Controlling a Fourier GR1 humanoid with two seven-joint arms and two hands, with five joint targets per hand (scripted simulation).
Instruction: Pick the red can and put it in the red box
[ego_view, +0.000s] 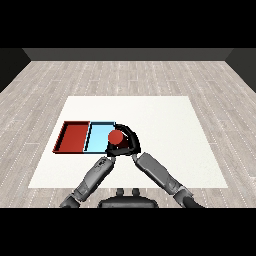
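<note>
The red can stands upright at the right end of the light blue tray, seen from above. My right hand curls round the can from the right and far side. My left hand lies just in front of the can, close to the light blue tray's near right corner. The red tray lies to the left of the light blue one and holds nothing.
The two trays lie side by side on the left half of the white table. Both forearms come in from the lower edge and meet near the can. Grey wooden floor surrounds the table.
</note>
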